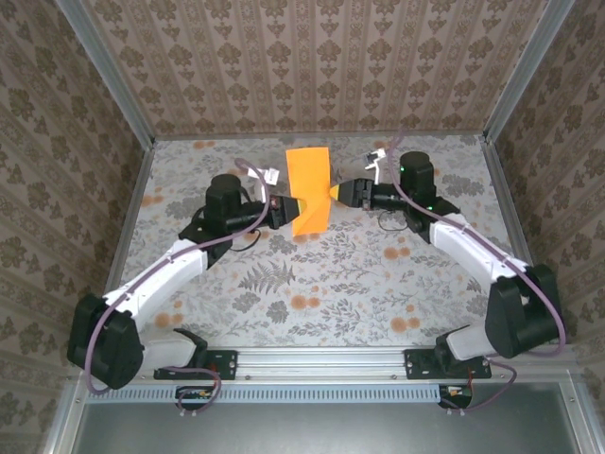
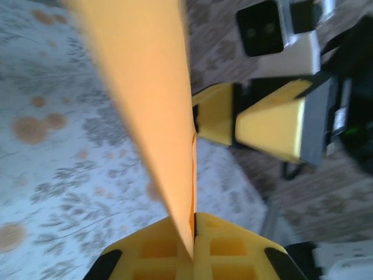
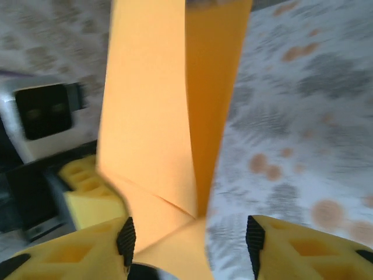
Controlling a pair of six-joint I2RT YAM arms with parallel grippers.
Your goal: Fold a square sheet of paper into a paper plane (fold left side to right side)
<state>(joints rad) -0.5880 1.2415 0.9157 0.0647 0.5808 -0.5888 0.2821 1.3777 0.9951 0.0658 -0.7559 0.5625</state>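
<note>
1. The square sheet of paper (image 1: 308, 187), doubled over on itself, sat mid-table toward the far side, between the two grippers. I could not tell whether its lower edge touched the floral table (image 1: 284, 303).
2. Left gripper (image 2: 193, 227): fingers clenched on the sheet's edge, with both layers pinched together.
3. Right gripper (image 3: 189, 233): fingers spread wide. The paper passed between them but was not gripped.
4. Risk: with a single pinch point, the thin sheet could droop or pivot. The layers might then slide and the edges misalign before any crease is pressed.
5. Risk: the right fingers straddled the paper, so an off-line retreat could snag a layer and tear it or pull it from the left grip.
6. Risk: the grippers stood near each other, so a careless approach could make them collide.
</note>
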